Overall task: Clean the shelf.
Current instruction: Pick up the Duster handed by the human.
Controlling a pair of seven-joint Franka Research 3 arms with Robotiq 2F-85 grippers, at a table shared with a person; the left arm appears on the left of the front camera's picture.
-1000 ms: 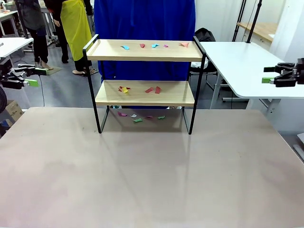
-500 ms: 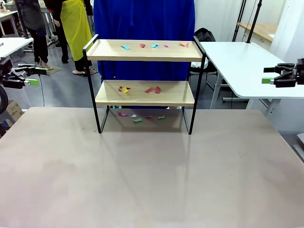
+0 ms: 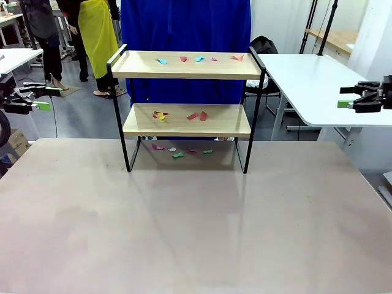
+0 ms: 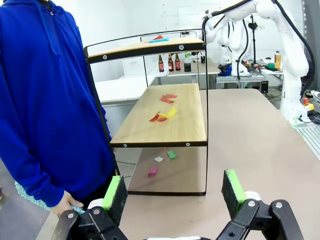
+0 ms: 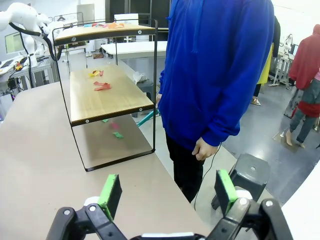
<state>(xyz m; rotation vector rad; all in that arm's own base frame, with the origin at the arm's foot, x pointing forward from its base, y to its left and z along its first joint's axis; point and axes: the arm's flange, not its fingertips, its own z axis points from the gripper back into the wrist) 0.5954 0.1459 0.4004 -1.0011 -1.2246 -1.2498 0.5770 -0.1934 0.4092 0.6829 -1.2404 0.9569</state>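
Observation:
The shelf [image 3: 187,120] stands at the far middle of the table, a black frame with two light wooden boards. Small coloured paper scraps [image 3: 199,59] lie on its top board, more scraps [image 3: 196,115] on the lower board, and others [image 3: 182,150] on the table beneath it. The left wrist view has the shelf [image 4: 165,120] ahead, and the right wrist view has the shelf [image 5: 107,97] too. My left gripper [image 3: 41,100] hovers open off the table's left edge, my right gripper [image 3: 349,99] open off the right edge. Green pads [image 4: 116,193] and pads [image 5: 110,192] stand wide apart, nothing between them.
A person in a blue hoodie [image 3: 185,37] stands right behind the shelf, hand [image 5: 205,148] hanging down. A white table [image 3: 312,82] sits at the far right. Other people [image 3: 92,30] stand far left. The beige table [image 3: 196,226] spreads wide in front of the shelf.

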